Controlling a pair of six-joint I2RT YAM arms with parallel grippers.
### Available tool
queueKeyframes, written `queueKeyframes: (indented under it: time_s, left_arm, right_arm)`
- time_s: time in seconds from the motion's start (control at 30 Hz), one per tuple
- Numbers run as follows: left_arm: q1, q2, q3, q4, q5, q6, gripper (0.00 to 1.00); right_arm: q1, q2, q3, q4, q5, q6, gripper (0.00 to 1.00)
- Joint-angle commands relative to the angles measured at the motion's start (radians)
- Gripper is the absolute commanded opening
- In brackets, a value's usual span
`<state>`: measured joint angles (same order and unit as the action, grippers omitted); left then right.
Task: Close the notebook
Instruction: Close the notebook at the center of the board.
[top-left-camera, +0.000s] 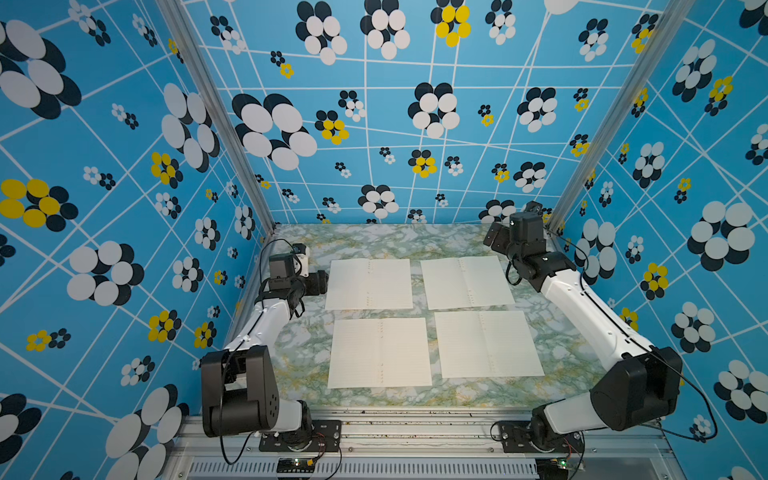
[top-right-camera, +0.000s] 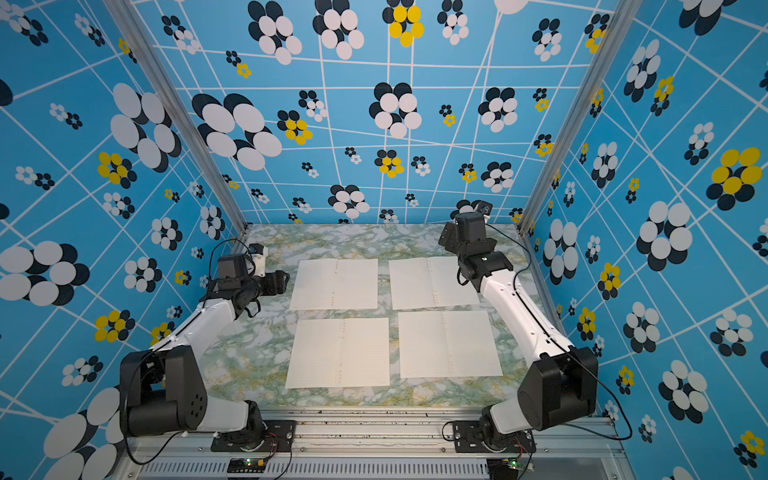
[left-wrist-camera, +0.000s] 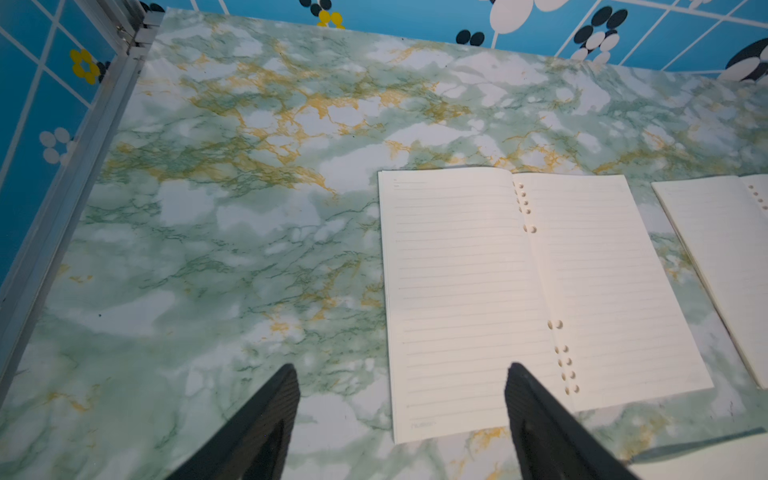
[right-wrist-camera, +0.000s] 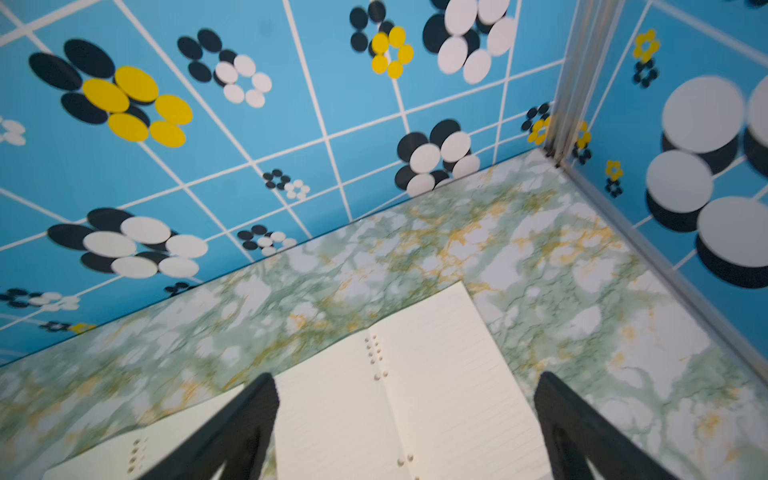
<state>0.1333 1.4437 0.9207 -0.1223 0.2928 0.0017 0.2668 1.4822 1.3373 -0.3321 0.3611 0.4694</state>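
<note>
Several open notebooks with lined cream pages lie flat on the marble table (top-left-camera: 299, 357). The far-left notebook (top-left-camera: 369, 284) (left-wrist-camera: 540, 299) has my left gripper (top-left-camera: 320, 282) (left-wrist-camera: 402, 370) just beside its left edge. That gripper's jaws stand apart with nothing between them, one fingertip (left-wrist-camera: 515, 374) over the left page. My right gripper (top-left-camera: 492, 239) (right-wrist-camera: 405, 377) hangs above the far end of the far-right notebook (top-left-camera: 467, 282) (right-wrist-camera: 415, 395), open and empty. The near-left notebook (top-left-camera: 380, 353) and near-right notebook (top-left-camera: 488, 345) lie closer to the front.
Blue flower-patterned walls (top-left-camera: 374, 124) close in the back and both sides, with aluminium posts (top-left-camera: 232, 137) at the far corners. A metal rail (top-left-camera: 415, 424) carrying both arm bases runs along the front. Narrow strips of table separate the notebooks.
</note>
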Motion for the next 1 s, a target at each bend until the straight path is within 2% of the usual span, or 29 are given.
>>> queueKeyframes:
  time_s: [0.0,0.1,0.2,0.27,0.53,0.73,0.97]
  left_arm:
    - [0.018,0.073,0.112,-0.26,0.104,-0.008,0.77]
    - [0.035,0.131,0.184,-0.369,0.176,-0.028,0.74]
    - [0.037,0.186,0.248,-0.469,0.205,-0.026,0.7]
    - [0.037,0.222,0.291,-0.535,0.228,-0.019,0.68]
    - [0.053,0.336,0.405,-0.763,0.33,0.051,0.65]
    - [0.081,0.401,0.449,-0.822,0.337,0.079,0.65]
    - [0.104,0.484,0.485,-0.825,0.307,0.109,0.63]
  right_arm:
    - [0.054,0.1,0.044,-0.169,-0.097,0.051,0.99]
    - [0.151,0.213,0.157,-0.246,-0.043,0.028,0.99]
    - [0.219,0.333,0.285,-0.322,-0.066,0.033,0.99]
    - [0.247,0.387,0.334,-0.321,-0.123,0.037,0.99]
    - [0.274,0.546,0.415,-0.238,-0.435,0.12,0.99]
    - [0.296,0.647,0.468,-0.213,-0.533,0.153,0.99]
    - [0.296,0.748,0.498,-0.188,-0.591,0.202,0.99]
